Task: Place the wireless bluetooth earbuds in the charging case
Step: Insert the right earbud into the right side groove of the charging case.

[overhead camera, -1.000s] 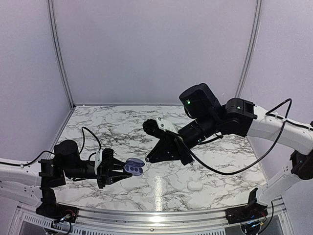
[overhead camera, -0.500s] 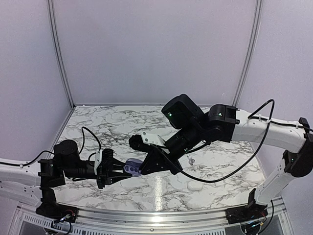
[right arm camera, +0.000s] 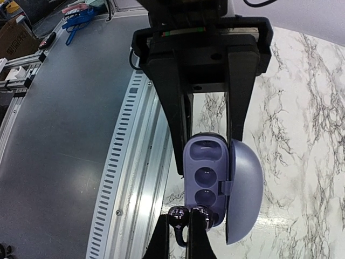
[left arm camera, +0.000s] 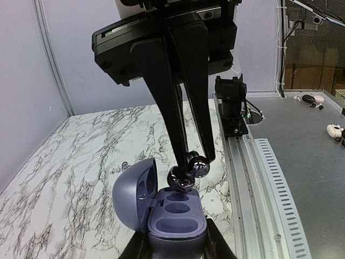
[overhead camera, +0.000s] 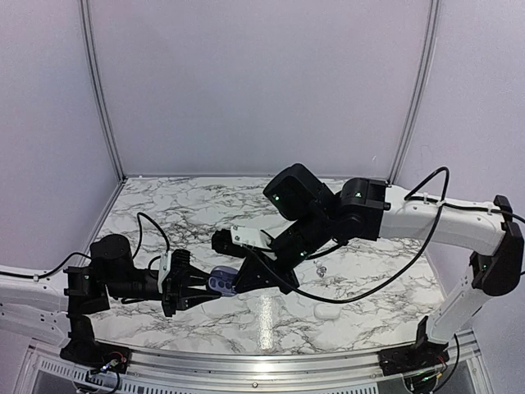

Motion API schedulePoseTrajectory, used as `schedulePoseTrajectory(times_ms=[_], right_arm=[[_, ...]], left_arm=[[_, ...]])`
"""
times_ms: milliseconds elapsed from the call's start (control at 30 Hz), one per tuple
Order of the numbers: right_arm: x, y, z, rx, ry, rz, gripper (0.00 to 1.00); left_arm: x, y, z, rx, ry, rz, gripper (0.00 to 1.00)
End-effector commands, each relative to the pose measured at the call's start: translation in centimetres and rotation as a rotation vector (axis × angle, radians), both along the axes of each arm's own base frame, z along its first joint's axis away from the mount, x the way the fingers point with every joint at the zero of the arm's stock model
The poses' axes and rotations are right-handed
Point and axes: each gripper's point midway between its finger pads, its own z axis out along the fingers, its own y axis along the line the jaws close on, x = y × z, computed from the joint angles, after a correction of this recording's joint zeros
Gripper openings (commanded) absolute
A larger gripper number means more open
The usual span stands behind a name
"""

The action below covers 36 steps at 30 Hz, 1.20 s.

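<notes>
My left gripper (overhead camera: 197, 289) is shut on the open purple charging case (overhead camera: 223, 281), lid tipped back. In the left wrist view the case (left arm camera: 175, 216) sits between my fingers, its sockets empty. My right gripper (overhead camera: 243, 282) is shut on a dark shiny earbud (left arm camera: 188, 171), which shows as two rounded lobes. It holds the earbud just above the case's far end. In the right wrist view the earbud (right arm camera: 187, 216) sits between my fingertips at the near end of the case (right arm camera: 207, 172).
A white pebble-shaped case (overhead camera: 328, 312) lies on the marble table near the front right. A small loose bud (overhead camera: 320, 269) lies behind it. The table's metal front rail (overhead camera: 262, 361) runs close below both grippers.
My right arm has swung left and down, bringing the earbud from mid-table to the open case. The left arm and the case have not moved.
</notes>
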Motion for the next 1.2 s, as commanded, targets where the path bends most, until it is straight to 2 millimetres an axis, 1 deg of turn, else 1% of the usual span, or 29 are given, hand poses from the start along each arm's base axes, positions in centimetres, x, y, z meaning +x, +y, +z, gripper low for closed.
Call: schedulePoseTrajectory(times_ms=[0,133,233,533,700,933,1167], right_arm=[[1.0,0.5,1.3,0.004,-0.031,-0.067,0.0],[1.8,0.6,1.5,0.004,-0.049,-0.114,0.0],[2.0,0.6,1.2,-0.007,-0.05,-0.121,0.0],[0.7,0.2,1.3,-0.017,0.001,-0.069,0.0],[1.2,0.5,0.7,-0.042,-0.006,-0.095,0.0],[2.2,1.0,0.3,-0.065,-0.012,-0.143,0.0],[2.1,1.4,0.9,-0.065,0.011,-0.144,0.0]], left_arm=[[0.2,-0.2,2.1,-0.044,-0.016,0.011,0.0],[0.3,0.0,2.2,-0.046,-0.023,0.019,0.0],[0.5,0.0,2.2,-0.048,-0.023,0.029,0.0],[0.9,0.1,1.9,-0.04,-0.02,0.056,0.0],[0.9,0.1,2.1,-0.045,-0.025,0.051,0.0],[0.9,0.1,1.9,-0.039,-0.029,0.056,0.0],[1.3,0.1,1.7,-0.032,-0.034,0.075,0.0]])
